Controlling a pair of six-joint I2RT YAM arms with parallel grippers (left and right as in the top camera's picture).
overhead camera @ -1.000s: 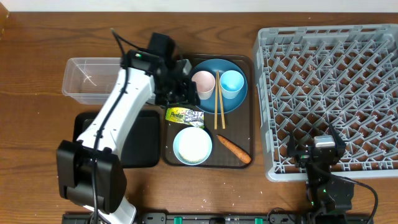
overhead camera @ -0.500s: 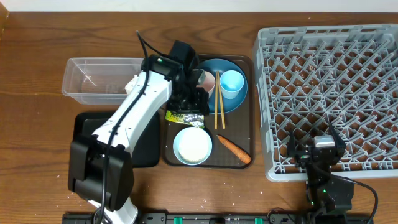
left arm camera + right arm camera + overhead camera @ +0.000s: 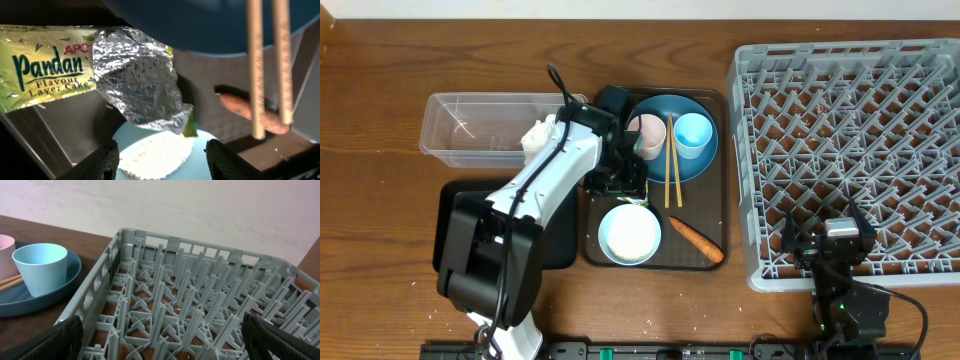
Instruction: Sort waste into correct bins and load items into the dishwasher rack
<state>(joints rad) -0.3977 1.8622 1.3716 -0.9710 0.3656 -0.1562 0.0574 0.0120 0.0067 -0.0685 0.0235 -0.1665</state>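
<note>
left claw: the left claw (image 3: 163,161) is roughly half open, both fingers (image 3: 107,159) bare, nothing pinched. It hangs low over the brown tray (image 3: 705,205).
wrapper: the yellow-green Pandan wrapper (image 3: 75,70) with its crinkly silver foil end lies just ahead of the fingers, not between them. I can't see any contact.
bowl: the pale blue bowl (image 3: 160,155) with white rice in it sits right under the fingertips. The foil tip overlaps its rim in the wrist view.
carrot: the little orange carrot (image 3: 247,111) is ahead of the claw and off to the right of the wrist view, flat on the brown tray.
chopsticks: the chopsticks (image 3: 257,65) are on the same side as the carrot, running away from the claw and up onto the plate.
plate: the big blue plate (image 3: 200,25) is straight ahead, past the wrapper.
cups: the pink cup (image 3: 647,133) stands just beyond the claw. The light blue cup (image 3: 693,135) is across the chopsticks from it. Both are on the plate.
bins: the clear tub (image 3: 470,135) and black tray (image 3: 560,225) are back behind the claw, along its arm.
right claw: the right claw (image 3: 170,340) is spread wide and empty, well apart from the left one.
rack: the grey rack (image 3: 190,305) starts right at its fingertips and fills the view ahead.
</note>
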